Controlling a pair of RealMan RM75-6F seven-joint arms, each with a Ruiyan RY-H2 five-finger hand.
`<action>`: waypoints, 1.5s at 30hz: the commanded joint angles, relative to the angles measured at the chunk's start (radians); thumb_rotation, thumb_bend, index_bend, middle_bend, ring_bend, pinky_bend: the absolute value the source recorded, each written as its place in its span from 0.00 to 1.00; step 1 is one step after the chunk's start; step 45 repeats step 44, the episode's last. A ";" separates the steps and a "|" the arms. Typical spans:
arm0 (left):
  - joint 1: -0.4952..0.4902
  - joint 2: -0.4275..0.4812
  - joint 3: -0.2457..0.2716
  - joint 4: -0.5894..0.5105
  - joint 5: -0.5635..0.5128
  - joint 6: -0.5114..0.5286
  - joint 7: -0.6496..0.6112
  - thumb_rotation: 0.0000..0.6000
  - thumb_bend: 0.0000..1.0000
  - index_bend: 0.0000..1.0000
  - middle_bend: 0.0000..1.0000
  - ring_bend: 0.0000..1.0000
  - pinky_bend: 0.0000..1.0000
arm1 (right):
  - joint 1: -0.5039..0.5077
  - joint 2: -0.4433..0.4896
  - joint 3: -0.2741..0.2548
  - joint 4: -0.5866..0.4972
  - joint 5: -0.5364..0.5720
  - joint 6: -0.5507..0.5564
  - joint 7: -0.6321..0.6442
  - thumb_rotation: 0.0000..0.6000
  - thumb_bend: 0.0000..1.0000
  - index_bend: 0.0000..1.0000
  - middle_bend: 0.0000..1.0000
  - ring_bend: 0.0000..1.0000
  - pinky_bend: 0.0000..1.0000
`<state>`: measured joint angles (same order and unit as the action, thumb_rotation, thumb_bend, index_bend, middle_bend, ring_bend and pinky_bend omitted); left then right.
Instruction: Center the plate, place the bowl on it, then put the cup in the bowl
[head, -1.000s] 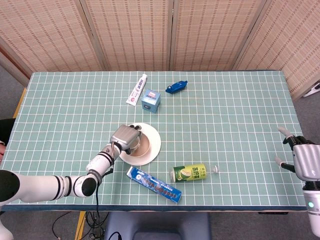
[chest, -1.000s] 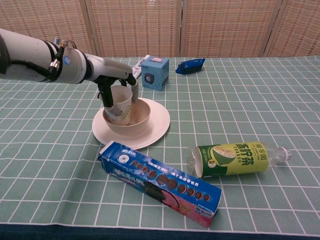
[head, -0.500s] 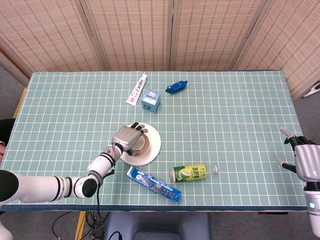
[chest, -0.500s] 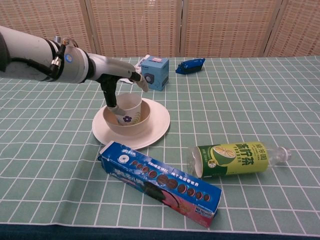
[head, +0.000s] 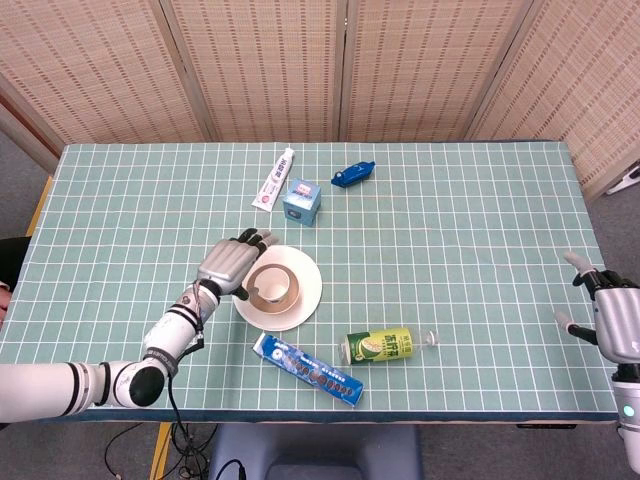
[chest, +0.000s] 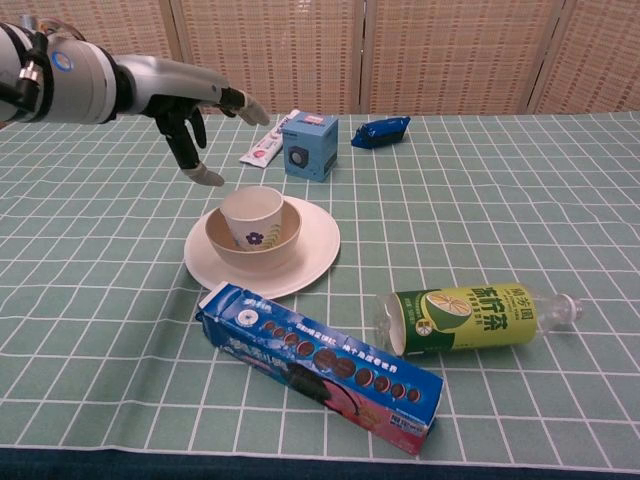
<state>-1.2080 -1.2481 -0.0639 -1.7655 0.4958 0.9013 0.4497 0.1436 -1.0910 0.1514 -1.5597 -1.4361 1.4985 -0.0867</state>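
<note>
White paper cup nests in the cream bowl on the round plate; left hand, fingers spread, hovers beside it, empty.

Glossy plate, matt cloth table

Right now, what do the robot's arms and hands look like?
The left arm is glossy white with black joint bands and a small blue light ring near the wrist. The left hand has a silver-grey back and dark fingers with pale tips. The right hand is the same grey with dark fingers.
</note>
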 joint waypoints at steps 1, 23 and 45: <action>0.083 0.067 -0.001 -0.065 0.058 0.103 -0.043 1.00 0.29 0.12 0.00 0.00 0.26 | -0.001 0.005 0.000 -0.005 0.001 -0.001 0.002 1.00 0.01 0.21 0.45 0.41 0.58; 0.628 0.168 0.183 -0.060 0.483 0.578 -0.182 1.00 0.29 0.17 0.00 0.00 0.26 | 0.006 0.062 -0.075 -0.025 -0.079 -0.083 0.119 1.00 0.05 0.21 0.36 0.32 0.54; 0.939 0.102 0.194 -0.005 0.726 0.773 -0.164 1.00 0.29 0.18 0.00 0.01 0.26 | -0.054 0.053 -0.114 -0.066 -0.077 -0.042 0.103 1.00 0.05 0.21 0.36 0.31 0.54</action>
